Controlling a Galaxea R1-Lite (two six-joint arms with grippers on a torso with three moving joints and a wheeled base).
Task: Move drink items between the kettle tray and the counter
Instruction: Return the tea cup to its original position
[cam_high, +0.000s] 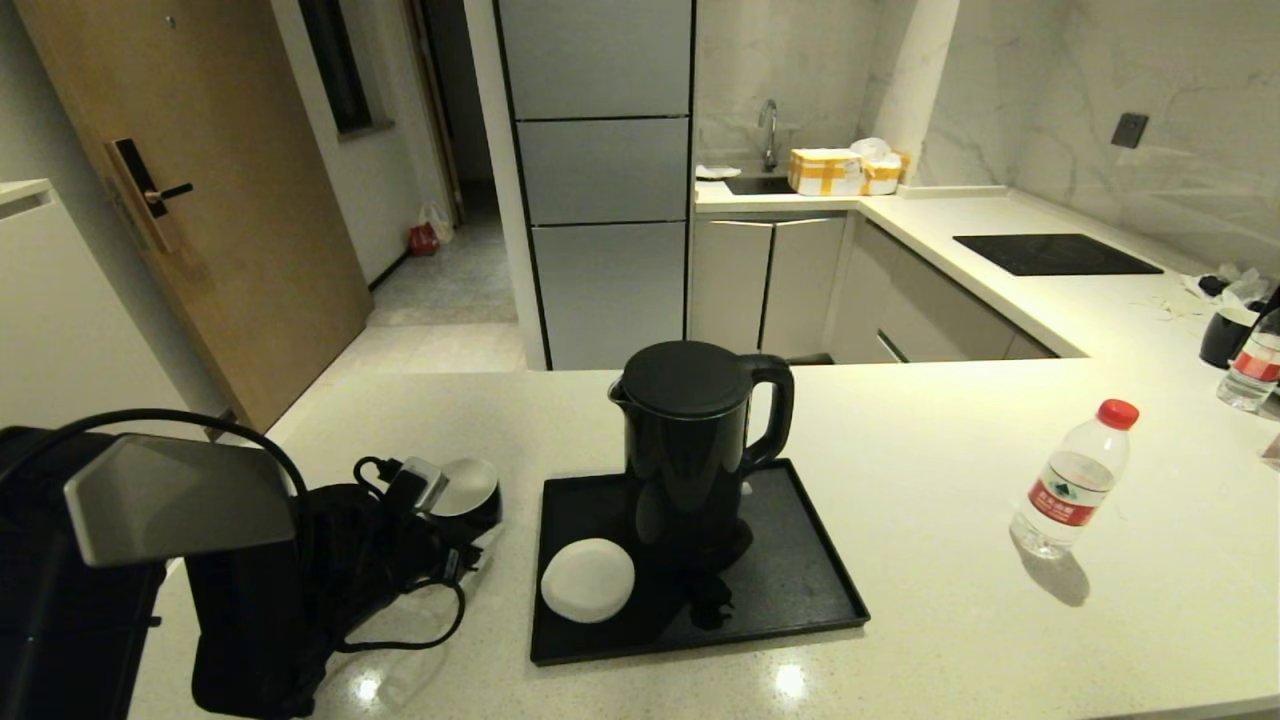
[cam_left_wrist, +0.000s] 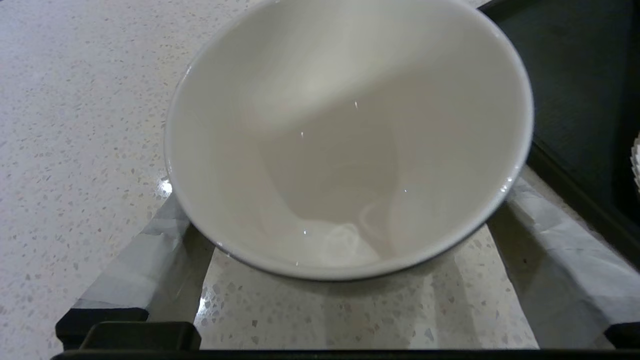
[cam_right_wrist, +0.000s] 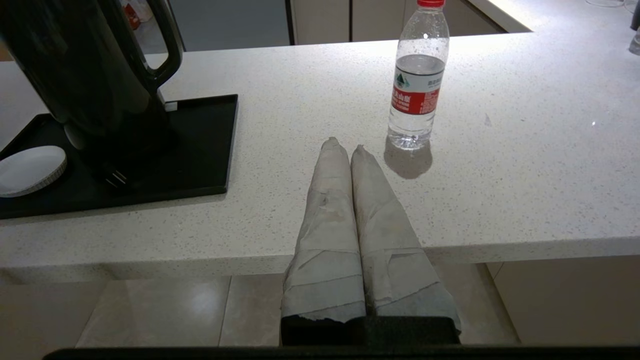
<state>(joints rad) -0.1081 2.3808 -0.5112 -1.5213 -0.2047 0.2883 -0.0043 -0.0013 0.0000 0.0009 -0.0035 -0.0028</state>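
The small cup (cam_high: 468, 485) (cam_left_wrist: 350, 125), black outside and white inside, stands on the counter (cam_high: 950, 620) just left of the kettle tray (cam_high: 800, 590). My left gripper (cam_high: 440, 490) (cam_left_wrist: 345, 210) reaches it from the left, with a taped finger against each side below the rim, open around it. The clear water bottle (cam_high: 1075, 480) (cam_right_wrist: 417, 85) with red cap and label stands upright on the counter, right of the tray. My right gripper (cam_right_wrist: 348, 145) hovers at the counter's front edge, shut and empty, short of the bottle and slightly left of it. It is outside the head view.
The tall black kettle (cam_high: 690, 450) and a white saucer (cam_high: 588, 580) sit on the tray. My left arm (cam_high: 80, 560) and its cables crowd the left end. A second bottle (cam_high: 1250, 370) and a dark cup (cam_high: 1225, 335) stand far right, beyond them a cooktop (cam_high: 1055, 253).
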